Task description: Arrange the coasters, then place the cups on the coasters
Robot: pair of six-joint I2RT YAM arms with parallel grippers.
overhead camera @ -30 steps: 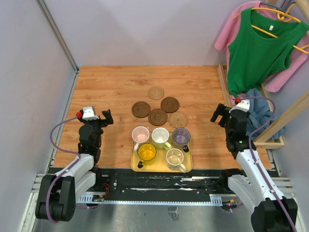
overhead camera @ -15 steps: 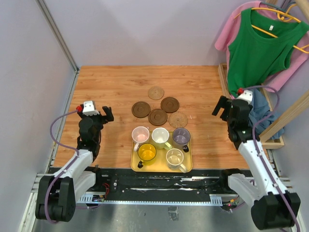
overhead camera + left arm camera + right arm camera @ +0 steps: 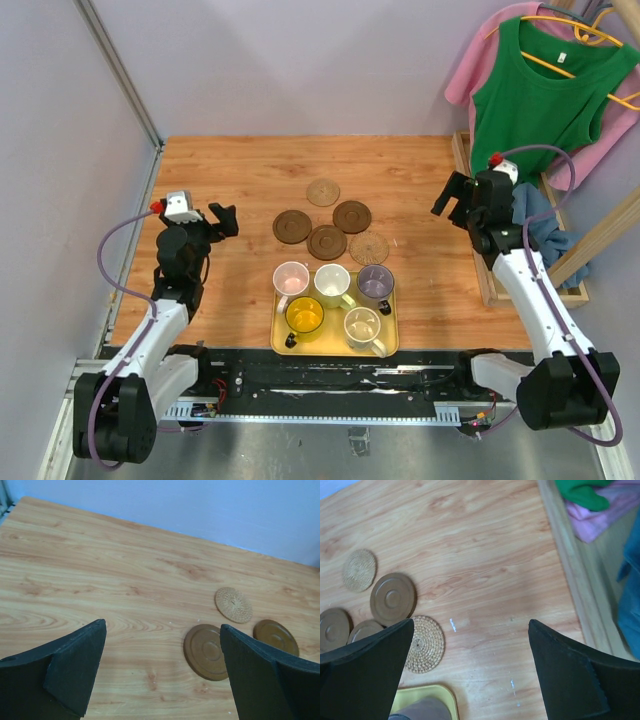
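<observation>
Five coasters lie mid-table in a loose cluster: a tan one (image 3: 322,191) farthest back, three dark brown ones (image 3: 292,226) (image 3: 351,216) (image 3: 327,242), and a woven tan one (image 3: 368,247). Nearer me, five cups stand on a yellow tray (image 3: 278,338): pink (image 3: 291,277), cream (image 3: 332,281), grey-purple (image 3: 375,282), yellow (image 3: 304,315), whitish-green (image 3: 363,326). My left gripper (image 3: 222,221) (image 3: 162,625) hangs open left of the coasters, holding nothing. My right gripper (image 3: 452,200) (image 3: 471,622) is open over bare wood to their right.
A wooden frame (image 3: 468,190) borders the table's right side, with a blue cloth (image 3: 535,225) behind it. A green top (image 3: 540,100) hangs on a hanger over pink clothing at the back right. Walls close the left and back.
Both arms have risen and reached farther out. The right gripper moved toward the back of the table, the left one slightly back. Both stayed open.
</observation>
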